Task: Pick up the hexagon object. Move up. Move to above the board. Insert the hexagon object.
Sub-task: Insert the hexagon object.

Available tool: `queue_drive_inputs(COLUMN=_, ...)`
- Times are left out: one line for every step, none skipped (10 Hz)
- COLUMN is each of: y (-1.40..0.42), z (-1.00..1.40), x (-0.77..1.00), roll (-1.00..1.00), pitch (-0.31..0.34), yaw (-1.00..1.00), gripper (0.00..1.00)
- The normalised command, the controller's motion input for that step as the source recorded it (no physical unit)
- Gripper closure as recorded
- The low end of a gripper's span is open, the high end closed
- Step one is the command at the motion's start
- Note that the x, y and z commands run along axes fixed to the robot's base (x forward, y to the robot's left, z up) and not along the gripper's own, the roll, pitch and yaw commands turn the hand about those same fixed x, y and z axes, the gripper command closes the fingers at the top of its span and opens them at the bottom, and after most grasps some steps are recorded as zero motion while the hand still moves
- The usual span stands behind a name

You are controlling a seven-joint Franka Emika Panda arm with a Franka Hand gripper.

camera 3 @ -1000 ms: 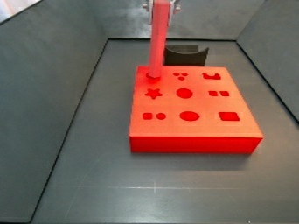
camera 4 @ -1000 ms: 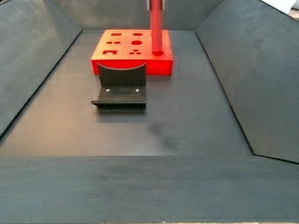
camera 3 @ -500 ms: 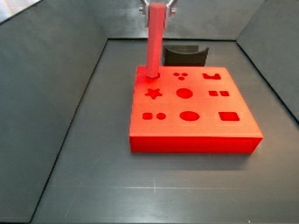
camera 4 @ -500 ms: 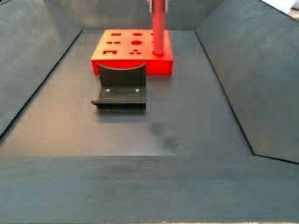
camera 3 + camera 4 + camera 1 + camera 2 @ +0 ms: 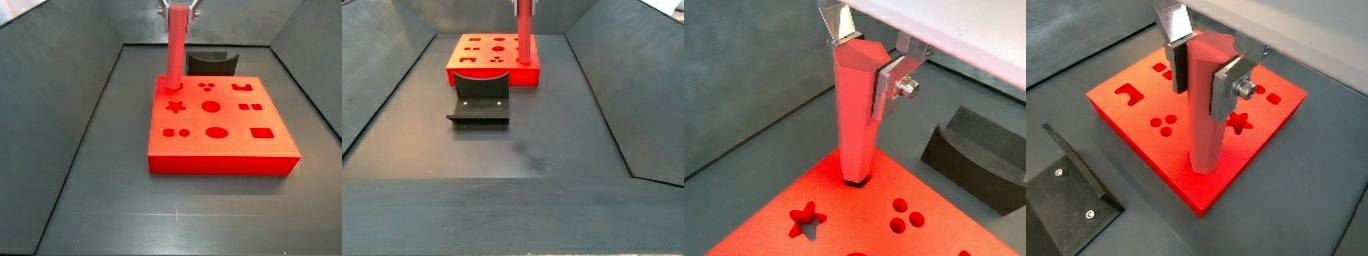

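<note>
The hexagon object [image 5: 175, 50] is a tall red-pink rod standing upright with its lower end just over a hole at a corner of the board [image 5: 221, 148], a flat red-orange slab with darker shaped holes. It also shows in both wrist views [image 5: 858, 110] [image 5: 1208, 110] and in a side view [image 5: 524, 30]. My gripper [image 5: 869, 62] is shut on the rod's upper end, one silver finger [image 5: 1229, 90] pressed on each side. In a wrist view the rod's foot is just over a dark hole of the board [image 5: 831, 215]. The board also shows in the views [image 5: 1280, 112] [image 5: 476, 73].
The fixture [image 5: 480, 98], a dark L-shaped bracket, stands on the floor right beside the board; it also shows in the views [image 5: 213, 64] [image 5: 981, 157] [image 5: 1066, 200]. Dark sloping walls [image 5: 382, 80] enclose the grey floor.
The rod has moved slightly lower and sideways over the board's corner hole with my gripper still on it; nothing else has moved.
</note>
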Motion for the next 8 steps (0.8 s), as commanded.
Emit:
queue_drive_inputs(y=-0.31, z=-0.15, x=0.00, roll=0.00, pitch=-0.147, yaw=0.13, gripper=1.00)
queue_drive_inputs(y=-0.28, z=-0.14, x=0.00, roll=-0.03, pitch=-0.219, yaw=0.08, gripper=1.00)
queue_drive_inputs(y=-0.22, z=-0.15, x=0.03, roll=-0.05, pitch=-0.203, yaw=0.07, gripper=1.00)
queue_drive_inputs(y=-0.16, z=-0.22, x=0.03, roll=-0.05, pitch=-0.194, yaw=0.07, gripper=1.00)
queue_drive_inputs(y=-0.10, z=-0.37, x=0.05, roll=0.00, pitch=-0.174, yaw=0.07, gripper=1.00)
queue_drive_inputs(y=-0.05, z=-0.46, x=0.00, roll=0.00, pitch=-0.143, yaw=0.06, gripper=1.00)
queue_drive_inputs(y=-0.05, z=-0.53, x=0.00, roll=0.05, pitch=-0.136, yaw=0.06, gripper=1.00)
queue_drive_inputs(y=-0.04, z=-0.58, x=0.00, roll=0.03, pitch=-0.140, yaw=0.07, gripper=1.00)
